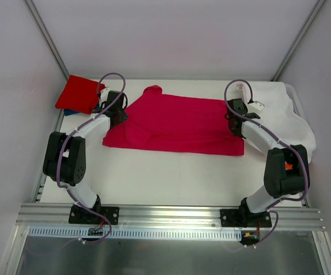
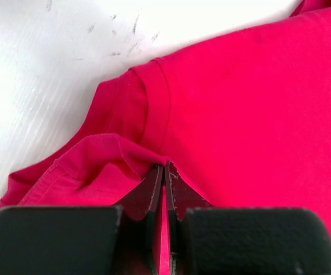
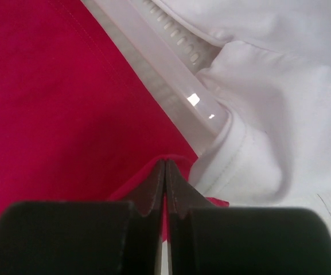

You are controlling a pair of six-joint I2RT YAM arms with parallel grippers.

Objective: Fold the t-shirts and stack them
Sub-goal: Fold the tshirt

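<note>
My left gripper (image 2: 164, 167) is clenched on a thin fold by the sleeve of the crimson-pink soft cloth t-shirt (image 1: 179, 123), spread mid-table; a pinch that small may slip on lifting. My right gripper (image 3: 164, 163) is clenched on its right edge, just beside the white draped cloth (image 3: 280, 114), which could snag and drag along.

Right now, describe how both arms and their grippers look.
The left arm and right arm have chunky black joints, white links and black base plates. A greyish-purple cable loops along each. The left gripper and right gripper have dark, tapered fingers. The right arm shows a small orange spot.
</note>
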